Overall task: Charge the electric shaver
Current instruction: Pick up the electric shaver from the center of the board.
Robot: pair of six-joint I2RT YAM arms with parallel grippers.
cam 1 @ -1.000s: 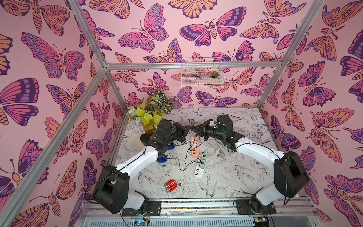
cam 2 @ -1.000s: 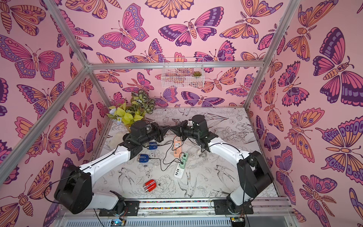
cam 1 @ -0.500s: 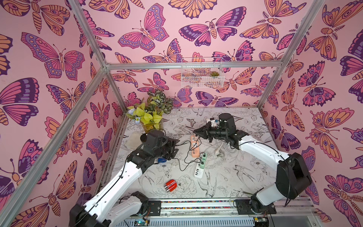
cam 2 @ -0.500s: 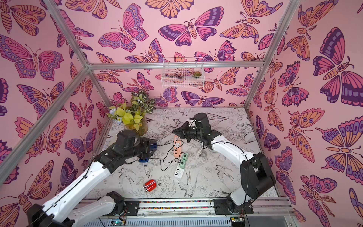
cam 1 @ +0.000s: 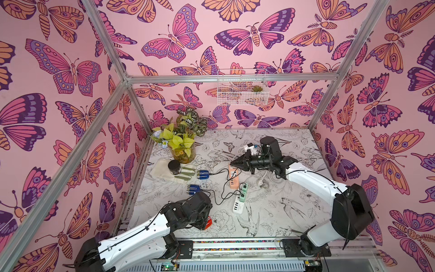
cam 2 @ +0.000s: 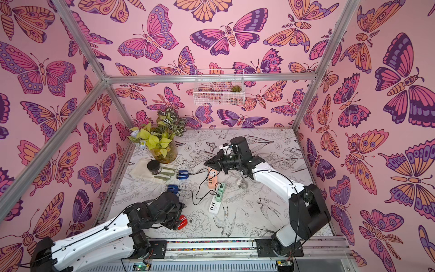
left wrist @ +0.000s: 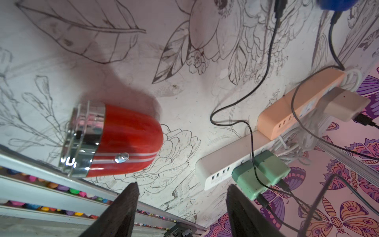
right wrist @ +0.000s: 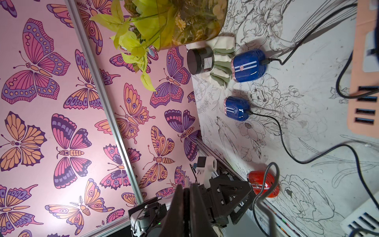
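Red shaver lies uncabled at the mat's seven o'clock, beside the front rail. My left gripper hangs wide, empty, offset; closing askew could skid its glossy shell railward. My right gripper is pinched shut on nothing.

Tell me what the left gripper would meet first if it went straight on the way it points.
Probably bare table: the open jaws of the left gripper frame printed tabletop, the red shaver to one side, the white power strip to the other. Depth is hard to judge.

white arm links, black joints, thin black cables
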